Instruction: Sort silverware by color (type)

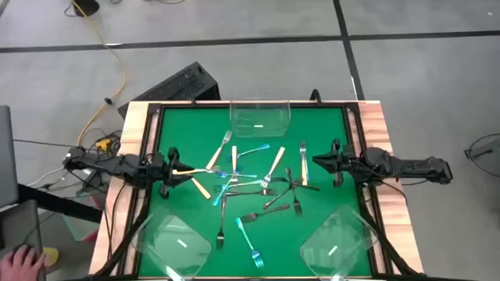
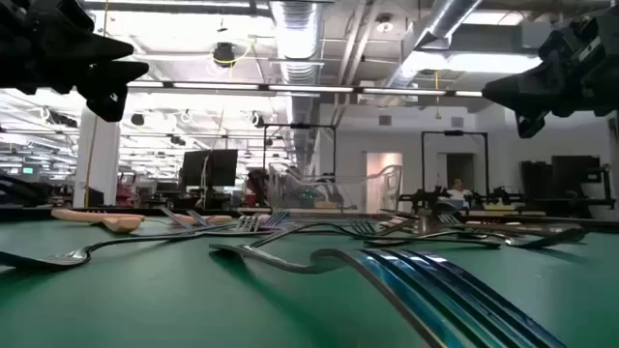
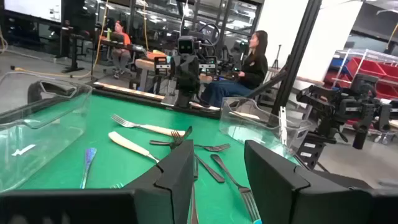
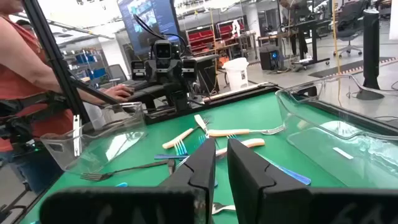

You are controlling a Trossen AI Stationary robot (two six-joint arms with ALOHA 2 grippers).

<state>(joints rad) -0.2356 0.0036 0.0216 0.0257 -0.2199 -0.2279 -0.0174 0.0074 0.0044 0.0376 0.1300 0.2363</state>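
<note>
Silverware (image 1: 248, 183) lies scattered across the middle of the green table (image 1: 328, 133), forks crossing and overlapping; tan-handled ones mostly centre-left and centre, teal-handled ones in the centre and toward the lower middle of the frame, dark grey ones right of centre; one teal fork (image 1: 248, 238) sits apart at lower centre.

Three clear plastic tubs on the mat: one (image 1: 260, 119) at top centre, one (image 1: 173, 243) at lower left, one (image 1: 337, 240) at lower right; no forks visible inside any of them.

Left end effector (image 1: 173, 169) hangs above the left edge of the pile, over a tan-handled fork (image 1: 200, 186); fingers (image 3: 180, 171) apart with a clear gap, nothing between them.

Right end effector (image 1: 316, 161) hangs above the right edge of the pile, near the dark forks; fingers (image 4: 205, 165) close together with only a narrow slit, nothing clamped.

Low view: both arms raised off the table, forks flat on the mat, teal fork (image 2: 455, 285) nearest the lens.

People seated in the room beyond the table; a hand (image 1: 23, 259) at lower left of the high view.
</note>
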